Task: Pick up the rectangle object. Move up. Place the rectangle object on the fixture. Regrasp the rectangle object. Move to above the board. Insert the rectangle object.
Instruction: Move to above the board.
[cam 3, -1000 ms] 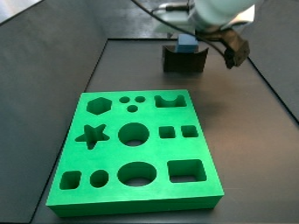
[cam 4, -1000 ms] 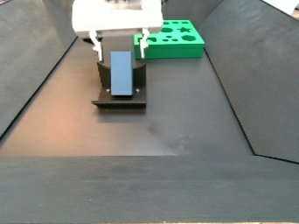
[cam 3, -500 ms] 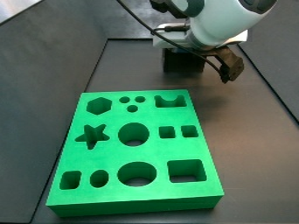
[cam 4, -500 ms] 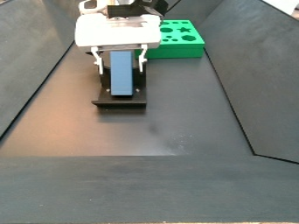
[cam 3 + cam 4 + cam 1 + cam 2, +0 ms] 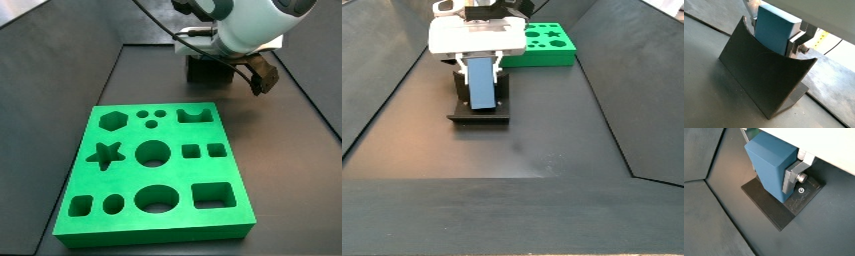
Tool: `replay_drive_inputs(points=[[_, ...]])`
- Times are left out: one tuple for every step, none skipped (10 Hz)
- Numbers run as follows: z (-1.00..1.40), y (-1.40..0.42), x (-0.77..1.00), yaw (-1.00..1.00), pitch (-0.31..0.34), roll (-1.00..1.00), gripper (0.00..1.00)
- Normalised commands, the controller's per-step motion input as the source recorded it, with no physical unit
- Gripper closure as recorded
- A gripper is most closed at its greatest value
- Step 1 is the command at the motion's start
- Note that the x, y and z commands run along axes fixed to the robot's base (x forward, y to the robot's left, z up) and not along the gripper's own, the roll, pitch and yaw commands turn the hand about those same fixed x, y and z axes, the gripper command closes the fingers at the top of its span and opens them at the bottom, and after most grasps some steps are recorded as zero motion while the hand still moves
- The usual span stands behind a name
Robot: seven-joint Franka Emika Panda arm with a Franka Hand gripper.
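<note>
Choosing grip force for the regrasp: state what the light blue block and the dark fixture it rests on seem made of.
The light blue rectangular block looks like matte plastic: even colour, no glare, crisp edges. The dark L-shaped fixture seems to be sheet metal or hard plastic, with a dull sheen and faint scuffs. The gripper, at the block on the fixture, has silver, probably metal, jaws.

Small light blue-grey matte rectangular block [image 5: 481, 82]: stands upright and tilted, leaning in the fixture [image 5: 480, 111], a dark brown-black bracket on a flat base plate resting on the dark floor. Gripper [image 5: 480, 62] sits at the block's upper end, silver fingers [image 5: 795, 175] on either side. Large bright green slab board [image 5: 156, 172], shaped cut-outs on top, lies flat, well apart from the fixture.
</note>
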Motion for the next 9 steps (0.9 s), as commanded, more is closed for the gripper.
replay_drive_inputs(points=[[1.0, 0.0, 0.04, 0.0, -0.01, 0.53, 1.0], [1.0, -0.01, 0.04, 0.0, -0.011, 0.51, 1.0], [1.0, -0.01, 0.04, -0.01, -0.008, 0.45, 1.0], [1.0, -0.01, 0.04, -0.02, -0.002, 0.29, 1.0], [1.0, -0.01, 0.04, -0.03, 0.005, 0.17, 1.0], [1.0, -0.01, 0.04, -0.04, 0.009, 0.12, 1.0], [1.0, -0.01, 0.04, -0.04, 0.012, 0.09, 1.0], [1.0, -0.01, 0.02, -0.03, 0.03, 0.04, 1.0], [1.0, -0.01, 0.01, -0.03, 0.04, 0.02, 1.0]])
